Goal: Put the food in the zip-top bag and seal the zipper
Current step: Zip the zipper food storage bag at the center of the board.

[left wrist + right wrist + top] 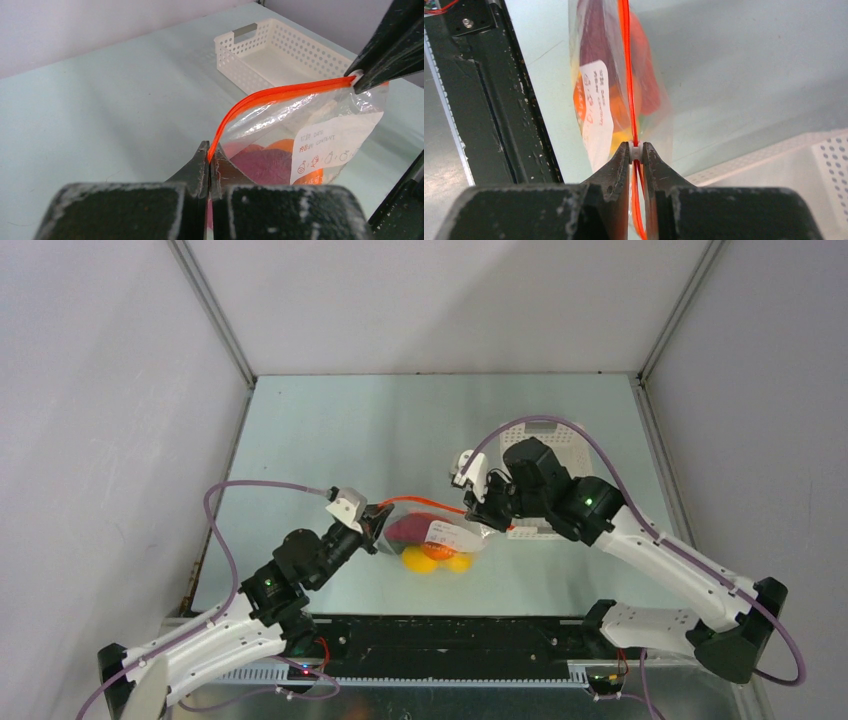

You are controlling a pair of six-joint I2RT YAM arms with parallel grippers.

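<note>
The clear zip-top bag [440, 538] hangs stretched between both grippers above the table. Inside it lies the food: two yellow lemons [420, 560], an orange piece [437, 550] and a purple piece [265, 165]; a red piece [649, 87] shows in the right wrist view. The orange-red zipper [280, 93] runs along the bag's top edge. My left gripper [209, 150] is shut on the zipper's left end. My right gripper [636, 150] is shut on the small white slider [635, 151] at the zipper's right end. A white label [325, 145] covers part of the food.
A white slotted basket [280, 55] stands on the table behind the bag, to the right, under my right arm [650, 540]. The black base rail [450, 635] runs along the near edge. Grey walls enclose the table on three sides.
</note>
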